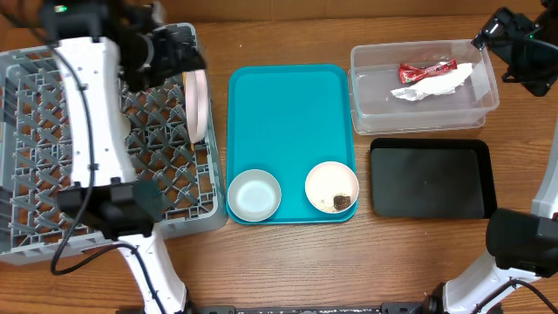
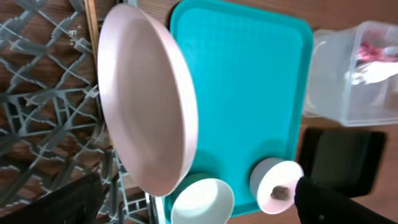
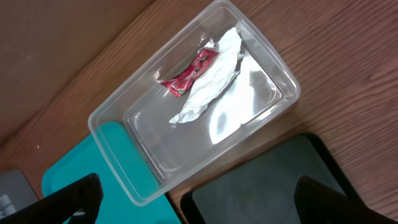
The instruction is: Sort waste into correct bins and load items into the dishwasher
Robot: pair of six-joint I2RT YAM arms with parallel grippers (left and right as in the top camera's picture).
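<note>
Overhead, the round pink plate (image 1: 199, 103) is seen on edge in the grey dish rack (image 1: 52, 174), upper left; left wrist, the left gripper (image 2: 198, 186) is shown spread wide near that plate; right wrist, the right gripper (image 3: 198, 186) is likewise parted, with the red wrapper (image 3: 186, 74) and napkin (image 3: 208, 87) lying in the clear tub (image 3: 261, 93).

A flat teal tray (image 1: 292, 122) is being carried by the wooden table (image 1: 288, 262). In the left wrist view it is being shown ahead of the left fingers (image 2: 62, 199), in line with the gap between them. Near the right fingers (image 3: 71, 199), only a rounded corner of it is being caught, just beyond one fingertip. Bare wood is being shown well beyond both fingertips there.
</note>
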